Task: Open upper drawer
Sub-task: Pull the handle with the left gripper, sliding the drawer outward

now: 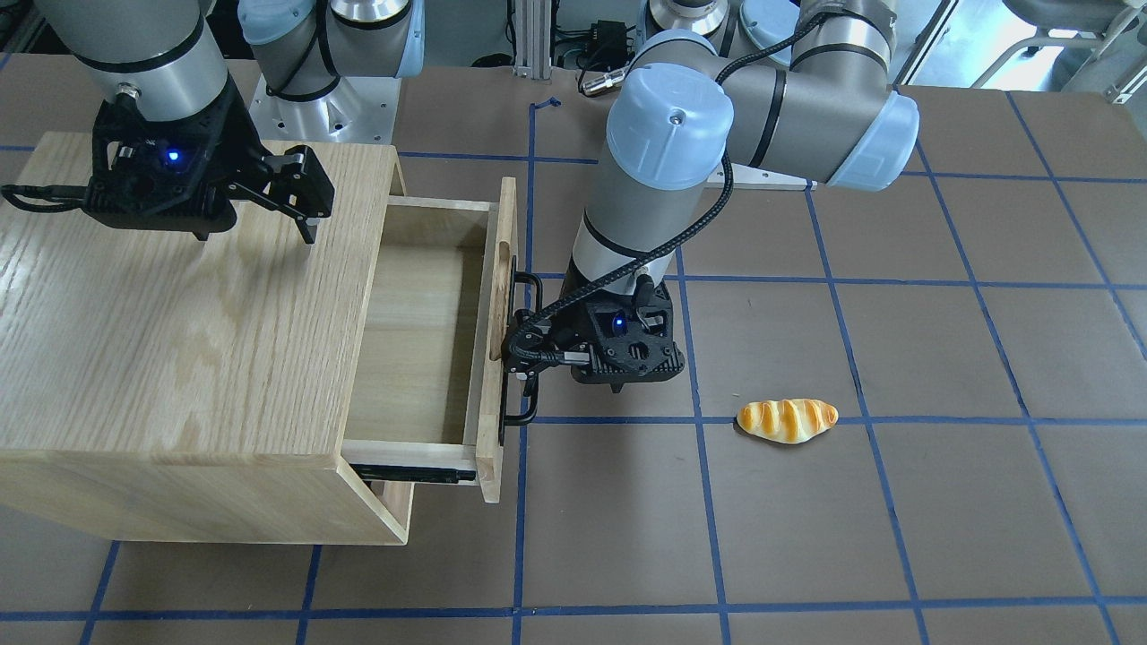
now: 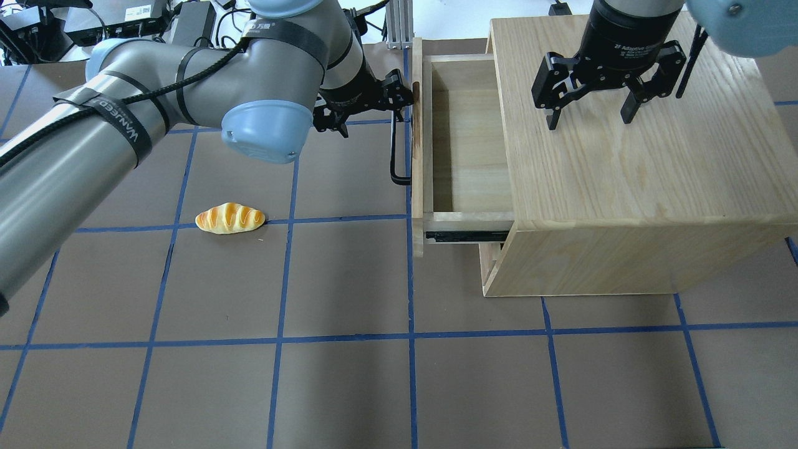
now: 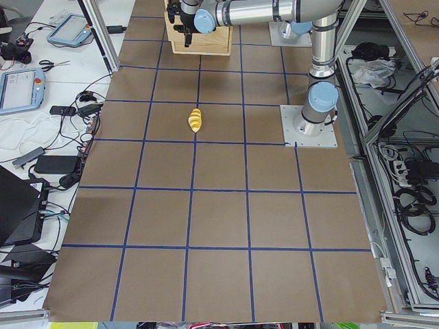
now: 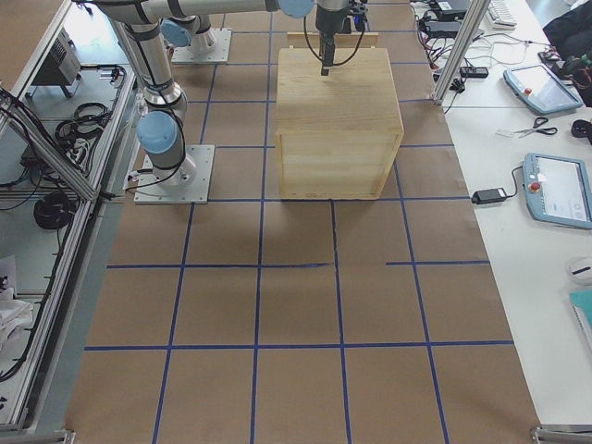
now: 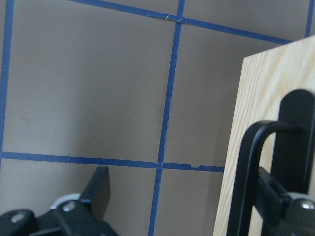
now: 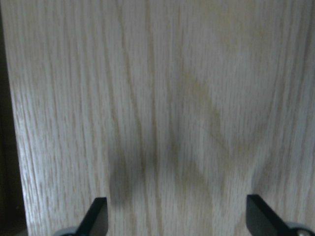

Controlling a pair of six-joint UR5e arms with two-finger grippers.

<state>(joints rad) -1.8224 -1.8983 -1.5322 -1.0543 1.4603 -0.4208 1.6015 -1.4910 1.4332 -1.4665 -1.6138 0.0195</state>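
The upper drawer [image 1: 417, 340] is pulled well out of the oak cabinet [image 1: 161, 313], and its box is empty; it also shows in the overhead view [image 2: 464, 137]. Its black bar handle [image 1: 529, 414] runs along the flat front [image 2: 416, 156]. My left gripper [image 1: 530, 356] is at the handle, open. In the left wrist view one finger [image 5: 278, 196] sits behind the bar [image 5: 246, 167], between it and the drawer front, and the other [image 5: 100, 187] stands well off. My right gripper [image 2: 589, 118] hangs open and empty over the cabinet top [image 6: 162, 98].
A toy bread roll [image 1: 787, 419] lies on the brown table with blue tape lines, to the handle side of the drawer; it also shows in the overhead view [image 2: 229, 218]. The cabinet [image 4: 338, 102] stands near the table's middle, on my right.
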